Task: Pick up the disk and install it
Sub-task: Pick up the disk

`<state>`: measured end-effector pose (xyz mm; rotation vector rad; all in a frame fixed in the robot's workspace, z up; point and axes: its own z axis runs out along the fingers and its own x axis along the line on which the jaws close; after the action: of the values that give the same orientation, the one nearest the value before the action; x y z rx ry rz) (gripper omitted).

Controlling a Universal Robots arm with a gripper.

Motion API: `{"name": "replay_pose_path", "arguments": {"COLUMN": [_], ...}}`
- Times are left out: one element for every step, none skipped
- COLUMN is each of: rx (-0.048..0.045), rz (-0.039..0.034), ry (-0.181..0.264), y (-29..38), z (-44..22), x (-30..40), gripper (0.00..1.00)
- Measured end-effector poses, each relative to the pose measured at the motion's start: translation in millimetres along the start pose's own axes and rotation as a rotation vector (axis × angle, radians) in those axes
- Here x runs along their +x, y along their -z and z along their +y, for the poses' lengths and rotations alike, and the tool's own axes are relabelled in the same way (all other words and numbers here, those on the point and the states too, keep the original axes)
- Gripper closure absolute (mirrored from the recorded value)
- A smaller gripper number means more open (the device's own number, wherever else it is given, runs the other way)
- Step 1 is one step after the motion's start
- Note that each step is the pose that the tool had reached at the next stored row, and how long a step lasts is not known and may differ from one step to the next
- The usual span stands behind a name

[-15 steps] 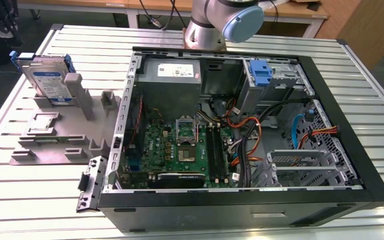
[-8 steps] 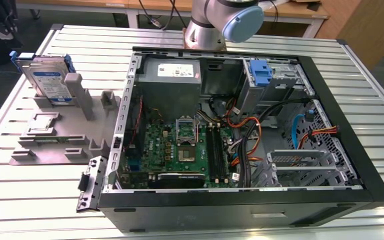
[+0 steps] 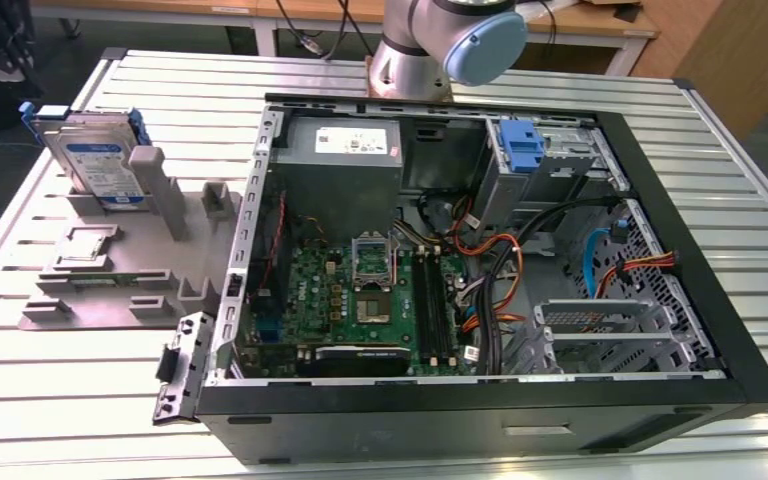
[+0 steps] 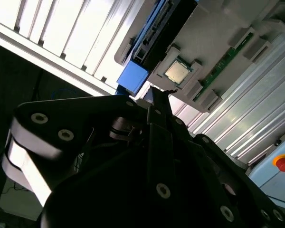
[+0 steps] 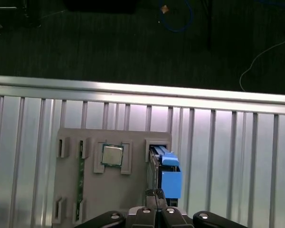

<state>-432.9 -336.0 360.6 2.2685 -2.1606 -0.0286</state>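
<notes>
Disk (image 3: 97, 165) stood on the ribbed worktop (image 3: 731, 130), at the exterior view's left of the open computer case (image 3: 491, 420), upright in a slot of the grey holder (image 3: 91, 300). The tool (image 5: 155, 194), fingers pressed together and empty, pointed toward the holder, where a processor chip (image 5: 112, 155) lay.

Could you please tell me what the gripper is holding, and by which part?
Nothing is held: the gripper hovers clear of the disk, which stands on edge in the grey holder.
</notes>
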Motion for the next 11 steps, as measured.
{"name": "replay_pose_path", "arguments": {"rx": [0.0003, 0.0003, 0.0003, 0.0002, 0.0002, 0.0003, 0.0003, 0.0005, 0.0005, 0.0004, 0.0004], "rz": [-0.0002, -0.0003, -0.0003, -0.0003, -0.0003, -0.0004, -0.0004, -0.0006, -0.0005, -0.0005, -0.0005], "ry": [-0.006, -0.012, -0.017, -0.020, -0.022, -0.023, -0.024, -0.024, -0.024, -0.024, -0.024], "y": [-0.5, -0.8, -1.0, -1.3, -2.0, -2.8, -3.7, -4.8, -5.9, -6.8, -7.4], "z": [-0.2, -0.4, -0.6, -0.9, -1.3, -1.8, -2.4, -2.8, -2.8, -2.9, -3.0], "x": [-0.1, -0.1, -0.2, -0.6, -1.2, -2.2, -3.0, -4.3, -5.3, -6.6, -7.9], "gripper": [0.90, 0.90, 0.90, 0.90, 0.90, 0.90, 0.90, 0.90, 0.90, 0.90, 0.89]}}
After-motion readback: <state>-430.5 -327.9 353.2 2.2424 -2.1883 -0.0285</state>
